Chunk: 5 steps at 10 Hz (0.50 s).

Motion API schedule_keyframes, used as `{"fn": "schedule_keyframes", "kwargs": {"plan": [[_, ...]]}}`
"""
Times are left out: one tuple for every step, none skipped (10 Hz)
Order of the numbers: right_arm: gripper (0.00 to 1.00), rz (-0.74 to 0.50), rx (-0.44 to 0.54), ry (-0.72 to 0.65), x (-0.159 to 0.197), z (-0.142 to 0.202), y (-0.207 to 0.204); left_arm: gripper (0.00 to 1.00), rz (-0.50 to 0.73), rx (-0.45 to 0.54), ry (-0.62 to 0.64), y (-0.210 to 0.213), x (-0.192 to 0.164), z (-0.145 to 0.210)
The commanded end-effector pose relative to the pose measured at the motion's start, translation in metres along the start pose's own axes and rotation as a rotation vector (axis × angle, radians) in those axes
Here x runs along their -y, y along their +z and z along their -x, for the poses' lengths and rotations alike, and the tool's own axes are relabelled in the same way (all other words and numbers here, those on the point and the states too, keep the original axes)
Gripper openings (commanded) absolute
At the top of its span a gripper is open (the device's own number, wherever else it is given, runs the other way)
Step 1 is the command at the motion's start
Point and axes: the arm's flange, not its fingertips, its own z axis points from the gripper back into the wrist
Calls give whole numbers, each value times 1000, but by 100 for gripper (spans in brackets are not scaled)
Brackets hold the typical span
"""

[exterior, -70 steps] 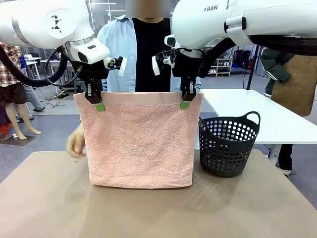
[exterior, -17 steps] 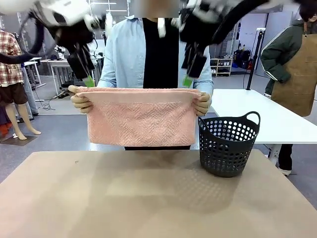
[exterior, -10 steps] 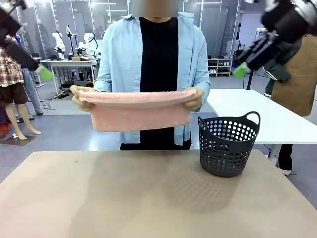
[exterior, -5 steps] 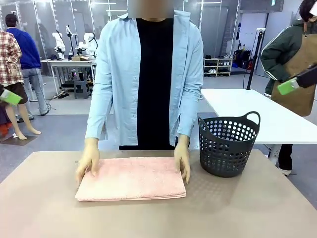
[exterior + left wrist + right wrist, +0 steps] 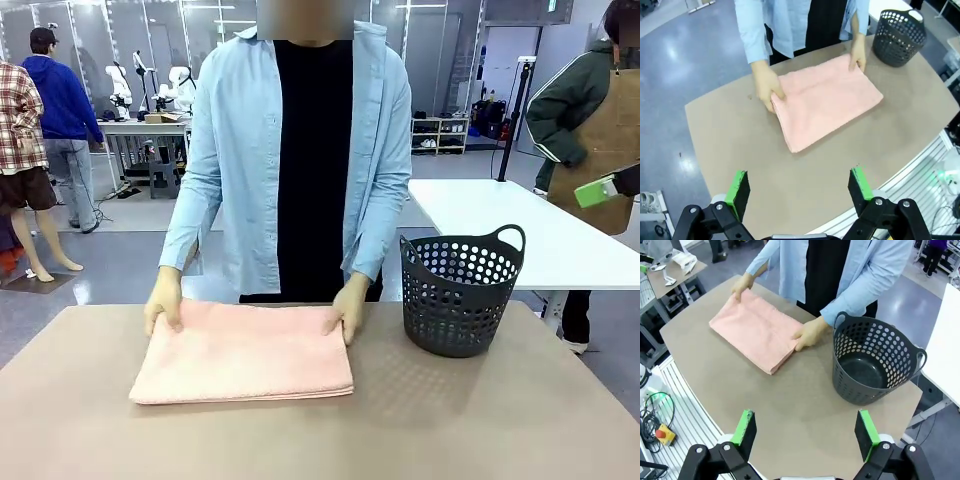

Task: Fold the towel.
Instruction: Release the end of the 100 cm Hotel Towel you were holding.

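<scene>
Towel (image 5: pixel 243 352) now slid left, folded flat on surface (image 5: pixel 450 420) under person's hands; both end effectors (image 5: pixel 799 185) (image 5: pixel 807 427) up high, jaws apart, empty — fold looks nearly done.

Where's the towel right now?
Front view: the towel lies folded flat on the table, left of the basket, under both of the person's hands.

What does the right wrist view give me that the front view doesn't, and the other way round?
Right wrist view alone: the inside of the basket, nothing in it, and the right gripper with jaws open, high above the table. Front view alone: the towel's near edge, its folded layers stacked evenly. Both: the towel lying folded flat on the table, the person's hands on its far corners, and the basket standing apart beside it.
</scene>
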Motion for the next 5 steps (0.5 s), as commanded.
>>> {"fn": "schedule_keyframes", "kwargs": {"plan": [[100, 8, 2, -9, 2, 0, 3, 100, 19, -4, 24, -5, -3, -3], [100, 8, 2, -9, 2, 0, 3, 100, 19, -4, 24, -5, -3, -3], [100, 8, 2, -9, 2, 0, 3, 100, 19, -4, 24, -5, -3, -3], [100, 8, 2, -9, 2, 0, 3, 100, 19, -4, 24, -5, -3, -3], [100, 8, 2, -9, 2, 0, 3, 100, 19, -4, 24, -5, -3, -3]]}}
